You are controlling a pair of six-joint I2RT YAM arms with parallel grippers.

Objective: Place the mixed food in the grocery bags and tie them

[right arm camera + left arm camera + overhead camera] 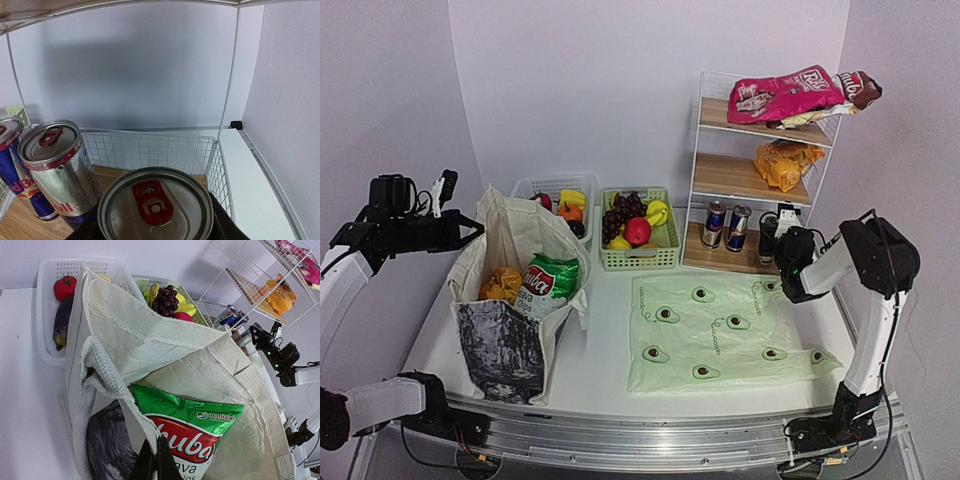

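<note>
Drink can (155,207): upright on the bottom shelf (20,225) of the wire rack (698,150), held between my right jaws. They are closed partway onto its two sides. Its red-tabbed lid fills the low centre of my right wrist view.

Second can (52,160): just left of the held one, upright on the same shelf. Third can (9,160): beyond it, at the view's left edge. Neither one touches my jaws.

Avocado bag (720,340): pale green, lying flat on the counter (605,330) in front of the rack, on my right arm's side.

Canvas tote (165,340): at the counter's left, mouth open. My left jaws are closed tight, pinching the hem of its near rim.

Green-white snack packet (190,430): inside the tote, just beyond my left jaws. Orange packet (502,285): beside it in the tote.

White basket (47,270): behind the tote, holding a red tomato (65,287) and a purple aubergine (62,322).

Green basket (640,258): right of the white one, holding dark grapes (620,215), a red apple (638,232) and bananas (658,212). All are well apart from both jaws.

Orange-yellow packet (785,163): on the rack's middle shelf.

Pink packet (790,95): on the top shelf, farthest back.
</note>
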